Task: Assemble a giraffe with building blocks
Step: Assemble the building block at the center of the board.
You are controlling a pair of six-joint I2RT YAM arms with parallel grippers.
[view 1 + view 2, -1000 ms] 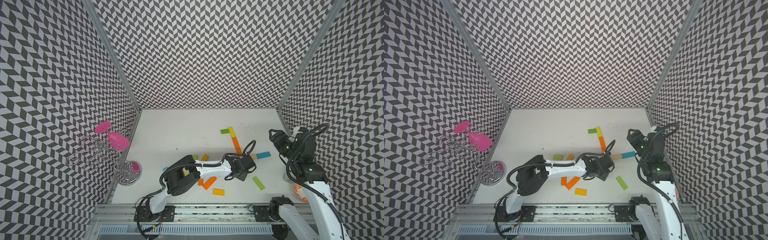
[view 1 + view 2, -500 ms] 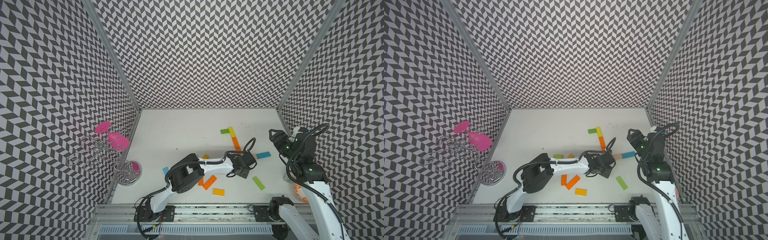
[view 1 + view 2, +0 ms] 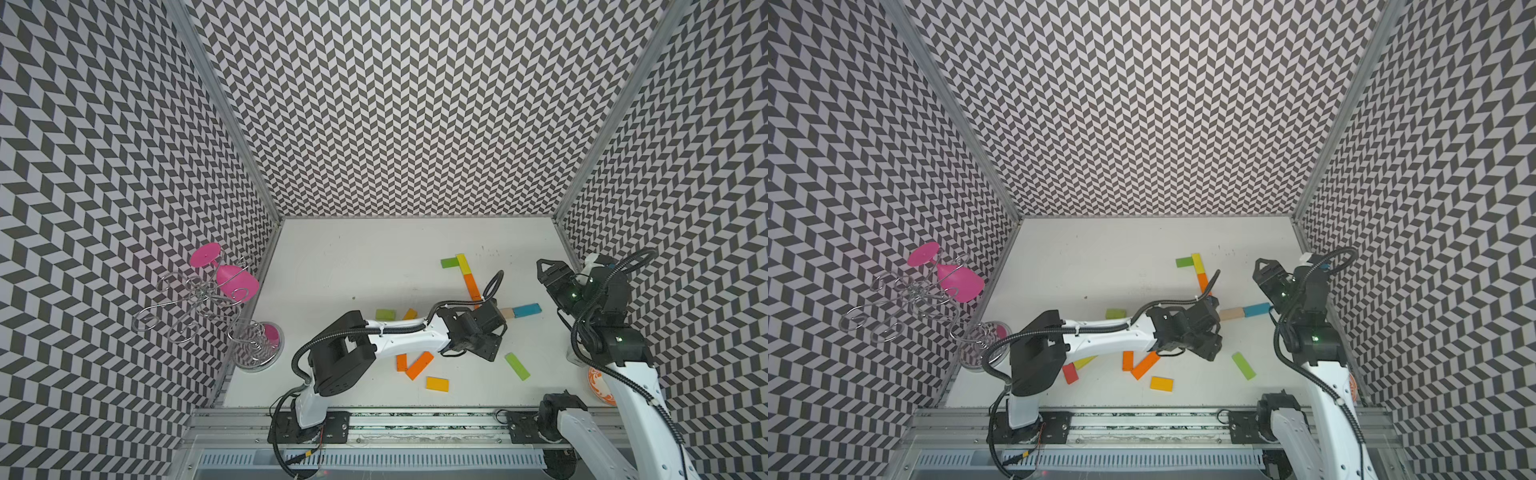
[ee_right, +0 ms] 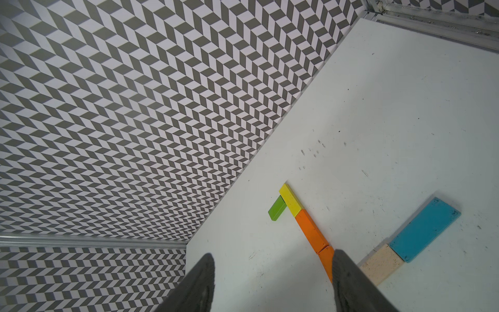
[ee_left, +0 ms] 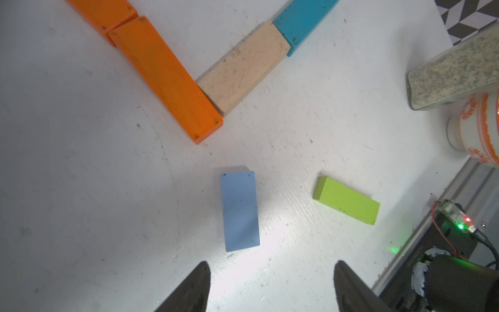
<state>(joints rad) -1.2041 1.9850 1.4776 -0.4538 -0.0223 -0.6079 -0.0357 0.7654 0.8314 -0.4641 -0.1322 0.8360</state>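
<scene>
White surface (image 3: 365,257) bears an orange block (image 5: 164,78) touching a wooden block (image 5: 243,67). Left pincer (image 5: 271,266) stands open and empty, a pale blue block (image 5: 239,211) lying flat just ahead of it. Right pincer (image 4: 272,254) is likewise open, holding nothing.

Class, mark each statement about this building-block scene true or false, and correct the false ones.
1. The left end effector holds the pale blue block. False: its jaws stand open; the block lies flat on the table, free.
2. The bare wood block touches the teal block end to end. True.
3. The right end effector grips a block. False: it is open and empty.
4. The yellow block meets an orange block end to end. True.
5. The lime block touches the pale blue block. False: they lie apart.
</scene>
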